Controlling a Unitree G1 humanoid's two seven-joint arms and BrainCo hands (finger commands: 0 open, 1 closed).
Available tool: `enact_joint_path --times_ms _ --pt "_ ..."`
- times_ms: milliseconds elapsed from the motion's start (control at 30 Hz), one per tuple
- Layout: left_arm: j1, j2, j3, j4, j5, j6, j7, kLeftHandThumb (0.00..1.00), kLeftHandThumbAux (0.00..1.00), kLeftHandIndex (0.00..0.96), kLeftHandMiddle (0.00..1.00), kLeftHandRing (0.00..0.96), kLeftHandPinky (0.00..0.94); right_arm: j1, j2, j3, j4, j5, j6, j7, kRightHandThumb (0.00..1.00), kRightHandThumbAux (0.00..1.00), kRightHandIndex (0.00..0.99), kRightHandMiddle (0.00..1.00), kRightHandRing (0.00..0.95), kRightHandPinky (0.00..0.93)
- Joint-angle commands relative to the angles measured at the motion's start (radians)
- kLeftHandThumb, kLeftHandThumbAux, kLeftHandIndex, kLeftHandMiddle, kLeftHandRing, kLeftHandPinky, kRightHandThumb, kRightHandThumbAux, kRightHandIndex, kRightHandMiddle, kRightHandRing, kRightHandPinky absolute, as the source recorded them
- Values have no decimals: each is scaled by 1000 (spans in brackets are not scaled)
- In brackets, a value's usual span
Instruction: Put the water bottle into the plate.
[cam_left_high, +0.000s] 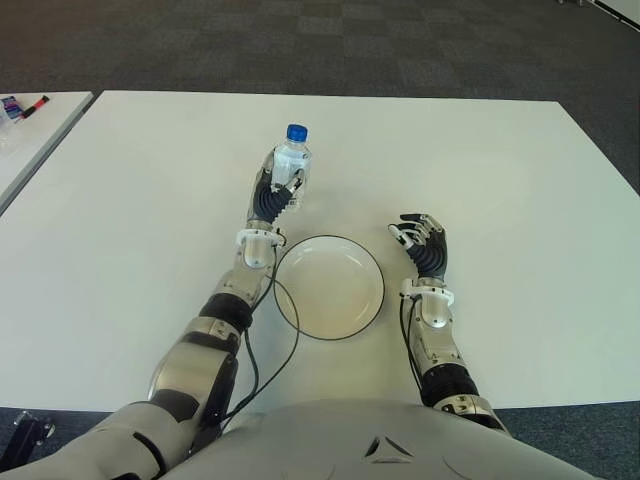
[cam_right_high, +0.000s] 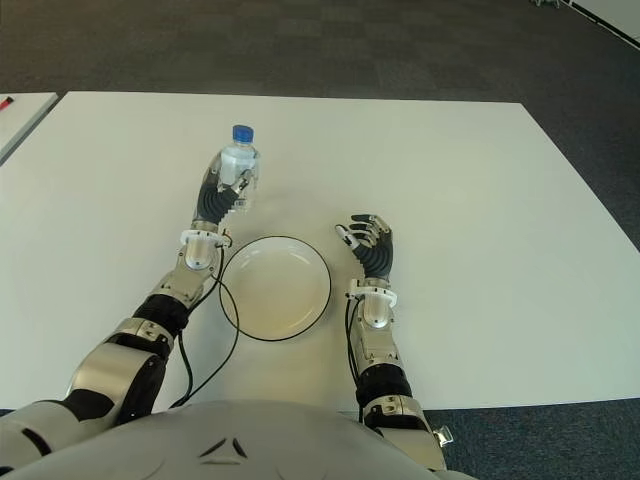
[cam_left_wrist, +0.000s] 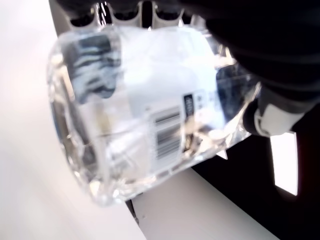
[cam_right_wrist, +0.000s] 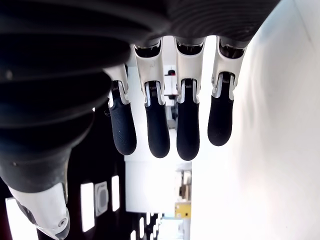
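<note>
A clear water bottle (cam_left_high: 293, 160) with a blue cap is held upright above the white table (cam_left_high: 140, 200), just beyond the plate's far left side. My left hand (cam_left_high: 276, 190) is wrapped around its lower body; the left wrist view shows the bottle (cam_left_wrist: 145, 110) filling the palm, fingers curled over it. The round white plate (cam_left_high: 329, 287) with a dark rim lies on the table between my two forearms and holds nothing. My right hand (cam_left_high: 424, 243) shows just to the right of the plate, its fingers (cam_right_wrist: 167, 120) relaxed and holding nothing.
A second white table (cam_left_high: 30, 135) stands at the far left with a marker and small items on it. Dark carpet lies beyond the table's far edge. Black cables run along my left forearm next to the plate.
</note>
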Motion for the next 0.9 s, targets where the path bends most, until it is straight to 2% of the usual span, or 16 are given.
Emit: enact_joint_path --times_ms 33,533,900 --pt "17 -5 6 -47 -1 -33 14 901 509 251 393 405 414 27 2 0 36 -9 39 -7 697 724 418 410 433 443" --pt "94 -11 7 -221 -2 -23 -6 914 509 256 388 413 422 20 -2 -1 54 -13 32 -11 695 724 419 413 436 442" --pt "197 -16 2 -395 -10 19 -50 905 508 265 386 410 425 18 -1 0 55 -18 38 -18 696 724 417 410 432 441"
